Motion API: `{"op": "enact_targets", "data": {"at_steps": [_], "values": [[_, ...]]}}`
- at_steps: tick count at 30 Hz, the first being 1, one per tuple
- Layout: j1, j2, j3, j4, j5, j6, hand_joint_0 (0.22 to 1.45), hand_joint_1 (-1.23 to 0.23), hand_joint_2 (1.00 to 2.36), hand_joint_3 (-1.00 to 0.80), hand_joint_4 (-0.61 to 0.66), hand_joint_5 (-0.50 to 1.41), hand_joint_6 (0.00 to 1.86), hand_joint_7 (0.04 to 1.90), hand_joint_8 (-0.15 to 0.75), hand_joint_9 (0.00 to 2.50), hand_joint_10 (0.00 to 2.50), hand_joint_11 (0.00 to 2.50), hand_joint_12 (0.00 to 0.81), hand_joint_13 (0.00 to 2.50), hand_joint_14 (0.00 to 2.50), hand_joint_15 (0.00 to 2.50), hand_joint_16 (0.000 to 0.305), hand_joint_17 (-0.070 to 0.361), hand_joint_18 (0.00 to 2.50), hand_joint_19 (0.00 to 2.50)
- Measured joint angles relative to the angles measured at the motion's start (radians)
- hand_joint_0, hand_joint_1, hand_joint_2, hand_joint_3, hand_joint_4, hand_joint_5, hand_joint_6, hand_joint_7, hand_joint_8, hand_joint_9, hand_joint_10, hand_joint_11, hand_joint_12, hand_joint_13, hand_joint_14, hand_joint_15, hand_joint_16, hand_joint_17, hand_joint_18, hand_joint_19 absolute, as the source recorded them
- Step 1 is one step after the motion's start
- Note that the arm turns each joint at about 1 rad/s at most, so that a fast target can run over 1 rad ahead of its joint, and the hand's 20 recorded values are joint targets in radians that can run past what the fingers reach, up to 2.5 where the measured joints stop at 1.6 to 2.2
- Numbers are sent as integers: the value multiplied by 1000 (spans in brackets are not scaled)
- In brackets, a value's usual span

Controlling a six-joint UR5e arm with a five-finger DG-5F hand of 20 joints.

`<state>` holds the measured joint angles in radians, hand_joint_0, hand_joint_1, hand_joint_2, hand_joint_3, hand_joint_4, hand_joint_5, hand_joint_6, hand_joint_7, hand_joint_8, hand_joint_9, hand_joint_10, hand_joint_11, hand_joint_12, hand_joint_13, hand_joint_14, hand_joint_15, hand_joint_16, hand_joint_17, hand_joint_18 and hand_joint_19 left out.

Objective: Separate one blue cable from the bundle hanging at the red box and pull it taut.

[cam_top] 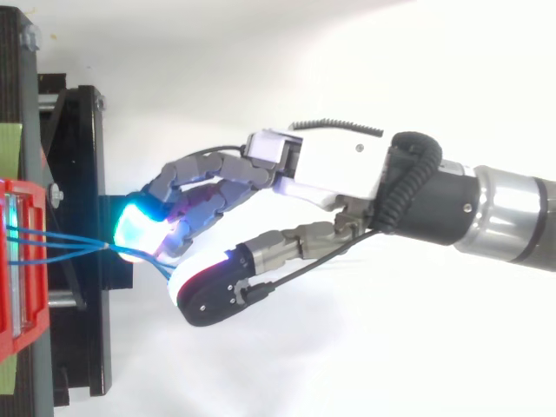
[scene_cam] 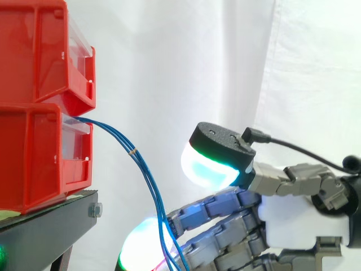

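Side view: blue cables [scene_cam: 135, 153] droop from the red bin [scene_cam: 34, 158] across the robot hand's [scene_cam: 299, 220] loosely spread fingers [scene_cam: 214, 206].

A: Obstacles?
B: Red bins [scene_cam: 39, 107] stacked on black stand [scene_cam: 51, 226], left — blue cables [scene_cam: 141, 164] slant down from the lower bin across the gap.
A: Free room?
B: Right of the cables, before white curtain [scene_cam: 186, 62] — open above the hand [scene_cam: 304, 220].

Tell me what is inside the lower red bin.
Blue cables come out over the lower red bin's clear front lip and hang down. Their ends and any other contents are hidden by its red walls and the bin stacked above.
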<state>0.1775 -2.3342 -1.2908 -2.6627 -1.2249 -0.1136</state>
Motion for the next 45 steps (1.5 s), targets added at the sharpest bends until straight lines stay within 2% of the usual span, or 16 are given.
{"op": "enact_targets", "data": {"at_steps": [4,7,13,22,28,35,40,45], "values": [[-3,-22,18,24,-33,65,541,-623,1000,-500,276,-191,503,829,333,758,10,332,316,726,11,251,35,79,586,263],[-6,-25,22,29,-42,89,546,-624,1000,-500,280,-186,503,833,330,765,10,330,315,736,9,261,34,78,590,270],[-11,-26,23,53,-58,110,565,-625,1002,-477,291,-150,503,1053,331,799,11,361,312,772,10,280,34,75,592,289],[-18,-26,26,85,-81,135,579,-594,1003,-456,265,-137,504,1120,334,856,12,389,313,821,11,318,33,75,618,314],[-21,-26,35,82,-94,142,589,-520,1005,-442,227,-124,502,1234,338,899,13,422,312,845,12,341,33,75,624,323],[-26,-26,61,78,-103,153,603,-539,1008,-405,204,-118,501,1370,341,926,13,449,321,883,13,381,33,75,640,354],[-34,-25,85,35,-105,157,604,-538,1007,-414,210,-118,501,1385,340,928,15,468,325,905,14,400,34,76,660,371],[-42,-25,91,4,-105,160,600,-530,1007,-426,216,-115,500,1423,345,947,13,463,326,910,15,399,34,76,663,368]]}}
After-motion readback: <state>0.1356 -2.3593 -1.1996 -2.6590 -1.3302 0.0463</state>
